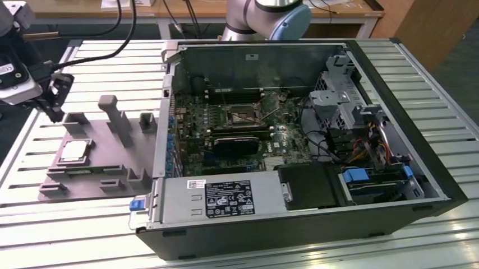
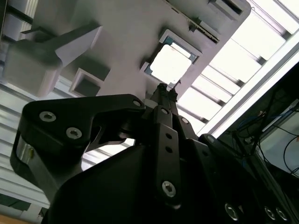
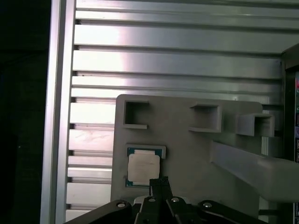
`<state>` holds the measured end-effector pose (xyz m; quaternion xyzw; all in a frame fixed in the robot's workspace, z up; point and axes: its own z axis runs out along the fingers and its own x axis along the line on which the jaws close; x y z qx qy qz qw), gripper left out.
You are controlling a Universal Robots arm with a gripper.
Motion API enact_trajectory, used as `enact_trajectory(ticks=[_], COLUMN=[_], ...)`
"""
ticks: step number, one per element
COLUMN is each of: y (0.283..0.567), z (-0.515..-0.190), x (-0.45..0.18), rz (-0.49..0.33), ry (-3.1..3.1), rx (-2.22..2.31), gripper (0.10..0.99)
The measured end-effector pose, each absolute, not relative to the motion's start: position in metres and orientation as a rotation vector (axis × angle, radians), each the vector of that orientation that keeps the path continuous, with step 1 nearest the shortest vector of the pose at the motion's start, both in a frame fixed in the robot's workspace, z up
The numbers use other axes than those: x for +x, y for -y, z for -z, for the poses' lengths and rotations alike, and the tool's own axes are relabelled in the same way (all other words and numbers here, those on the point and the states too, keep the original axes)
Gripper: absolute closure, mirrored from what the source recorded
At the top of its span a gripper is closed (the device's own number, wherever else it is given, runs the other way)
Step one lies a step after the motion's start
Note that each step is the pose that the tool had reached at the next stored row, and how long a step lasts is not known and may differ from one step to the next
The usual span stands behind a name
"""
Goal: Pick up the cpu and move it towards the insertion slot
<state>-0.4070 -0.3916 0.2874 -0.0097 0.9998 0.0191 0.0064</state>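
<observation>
Fingers (image 1: 54,106) hang pinched together, empty, in the exterior view, cpu (image 1: 75,151) near below them, slot (image 1: 238,116) well beyond. In the second wrist view the tips aim at the cpu (image 2: 170,63); in the first wrist view its tray (image 3: 187,158) recess keeps it (image 3: 142,167) square.
</observation>
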Motion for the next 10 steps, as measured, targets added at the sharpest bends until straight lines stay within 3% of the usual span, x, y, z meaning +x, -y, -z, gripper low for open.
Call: enact_trajectory(ticks=[10], y=[0.392], z=[-0.270], x=[-0.413], rz=[-0.059], ry=[-3.112], rx=[-0.031], gripper=[0.984])
